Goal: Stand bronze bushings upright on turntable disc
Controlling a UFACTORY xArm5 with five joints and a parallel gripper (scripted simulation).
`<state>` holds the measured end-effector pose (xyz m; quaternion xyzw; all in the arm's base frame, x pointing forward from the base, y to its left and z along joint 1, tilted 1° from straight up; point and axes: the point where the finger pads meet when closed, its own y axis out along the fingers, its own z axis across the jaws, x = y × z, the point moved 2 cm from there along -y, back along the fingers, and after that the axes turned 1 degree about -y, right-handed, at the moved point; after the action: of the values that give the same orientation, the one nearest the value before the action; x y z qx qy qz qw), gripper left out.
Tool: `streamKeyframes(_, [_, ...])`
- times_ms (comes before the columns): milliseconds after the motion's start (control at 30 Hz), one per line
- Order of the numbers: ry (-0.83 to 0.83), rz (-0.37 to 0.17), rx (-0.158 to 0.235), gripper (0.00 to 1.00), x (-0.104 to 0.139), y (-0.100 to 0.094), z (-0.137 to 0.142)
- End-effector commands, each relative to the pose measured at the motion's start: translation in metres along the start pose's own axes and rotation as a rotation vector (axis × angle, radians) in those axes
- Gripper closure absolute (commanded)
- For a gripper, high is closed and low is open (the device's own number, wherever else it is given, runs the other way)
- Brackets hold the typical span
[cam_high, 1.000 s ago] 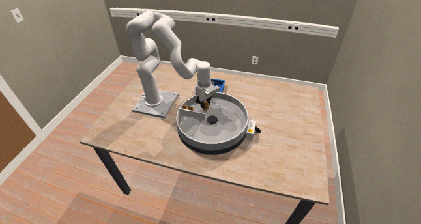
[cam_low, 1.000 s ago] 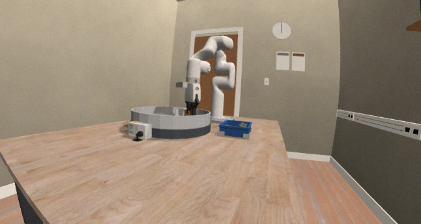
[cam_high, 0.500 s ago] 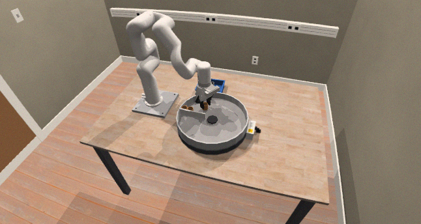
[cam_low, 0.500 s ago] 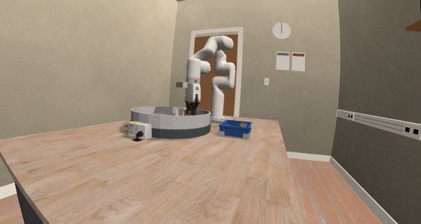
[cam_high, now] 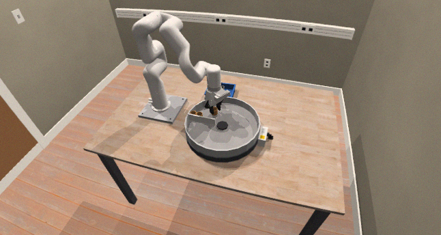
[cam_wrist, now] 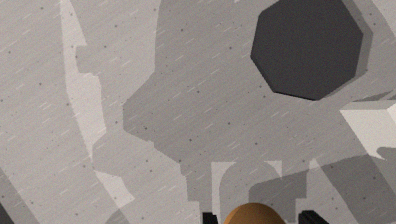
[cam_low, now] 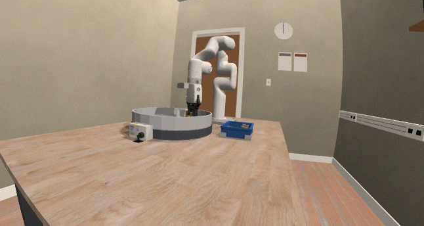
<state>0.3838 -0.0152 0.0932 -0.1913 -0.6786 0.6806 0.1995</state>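
Note:
A bronze bushing appears upright at the disc, between the hub and the back wall. My gripper is open around it, with small gaps on both sides in the wrist view. Whether its base touches the disc is hidden. Two more bronze bushings, one and another, are behind the divider, their lower parts hidden. The dark hub is bare. The blue crate holds greyish pieces, too small to tell apart.
The turntable's raised wall rings the disc. A pale divider runs from the wall towards the hub, close to my fingers. A white control box sits outside the wall. The arm's base plate is at the left.

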Motion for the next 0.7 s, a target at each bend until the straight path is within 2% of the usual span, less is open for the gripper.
streamKeyframes(0, [0.0,0.003,-0.002,0.51,-0.001,-0.001,0.0])
streamKeyframes(267, [0.0,0.003,-0.002,0.51,-0.001,-0.004,0.0])
streamKeyframes(467, [0.0,0.003,-0.002,0.51,-0.001,-0.027,0.0])
streamKeyframes(533, [0.0,0.003,-0.002,0.51,-0.001,-0.027,0.0])
streamKeyframes(667, [0.0,0.003,-0.002,0.51,-0.001,-0.045,0.0])
